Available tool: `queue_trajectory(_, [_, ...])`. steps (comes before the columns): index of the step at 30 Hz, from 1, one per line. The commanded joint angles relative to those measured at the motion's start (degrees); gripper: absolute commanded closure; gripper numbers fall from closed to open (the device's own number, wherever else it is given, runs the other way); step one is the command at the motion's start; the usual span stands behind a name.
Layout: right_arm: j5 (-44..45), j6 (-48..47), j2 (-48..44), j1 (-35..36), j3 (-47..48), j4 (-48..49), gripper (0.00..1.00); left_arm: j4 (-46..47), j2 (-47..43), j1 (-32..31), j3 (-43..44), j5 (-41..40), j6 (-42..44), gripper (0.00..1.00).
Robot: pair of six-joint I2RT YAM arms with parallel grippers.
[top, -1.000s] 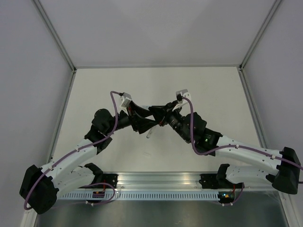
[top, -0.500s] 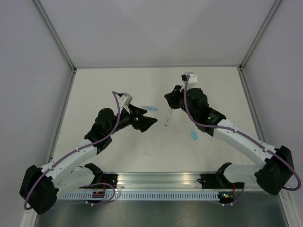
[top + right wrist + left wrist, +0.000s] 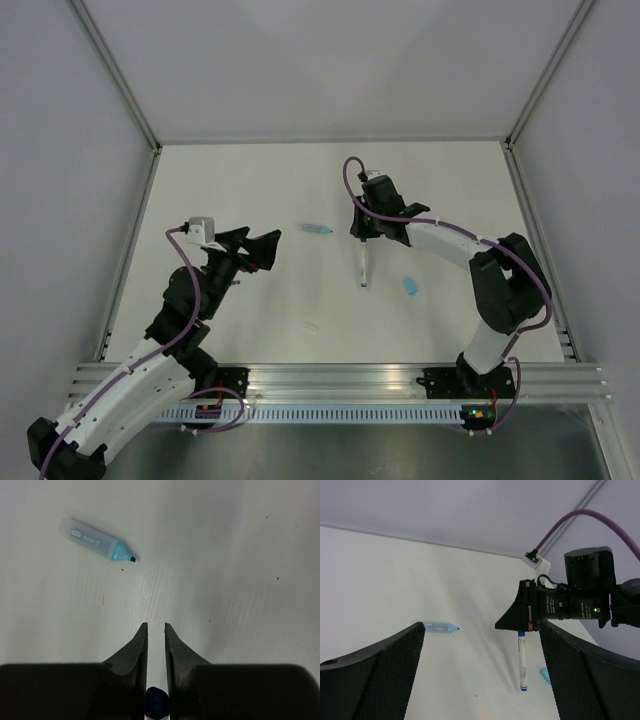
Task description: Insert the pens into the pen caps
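The right jaws pinch the white pen [image 3: 362, 268] by its blue top end; a pale blue cap [image 3: 409, 286] lies on the bench [image 3: 250, 180] at its 4 o'clock. The left jaws gape empty.

Left arm [image 3: 135, 375] and right arm [image 3: 445, 238]: white link shells, black joint housings, purple cable [image 3: 572, 515] routed alongside each. Left gripper [image 3: 258, 240]: black fingers [image 3: 385, 665] with dotted mesh texture. Green lamp [image 3: 594, 610] lit on right wrist housing.
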Motion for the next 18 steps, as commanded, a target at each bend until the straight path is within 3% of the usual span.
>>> queue_trajectory(1, [1.25, 0.25, 3.18, -1.16, 2.93, -0.52, 1.00, -2.70, -1.64, 0.15, -1.22, -7.76, -1.46, 0.00])
queue_trajectory(10, [8.12, -0.10, 12.67, -2.39, 8.82, -4.21, 0.96, -4.47, -2.26, 0.15, -1.22, -10.84, -3.13, 0.00])
queue_trajectory(11, [8.64, 0.25, 13.29, -2.48, 9.43, -4.30, 0.89, -4.47, -2.34, 0.24, -1.31, -10.84, -3.22, 0.00])
queue_trajectory(14, [10.66, 0.60, 14.96, -2.83, 10.57, -4.83, 0.85, -4.64, -2.52, 0.24, -1.40, -11.10, -3.22, 0.00])
queue_trajectory(18, [12.34, 0.16, 16.11, -3.01, 11.54, -4.92, 0.69, -5.00, -2.61, 0.15, -1.40, -12.07, -4.01, 0.00])
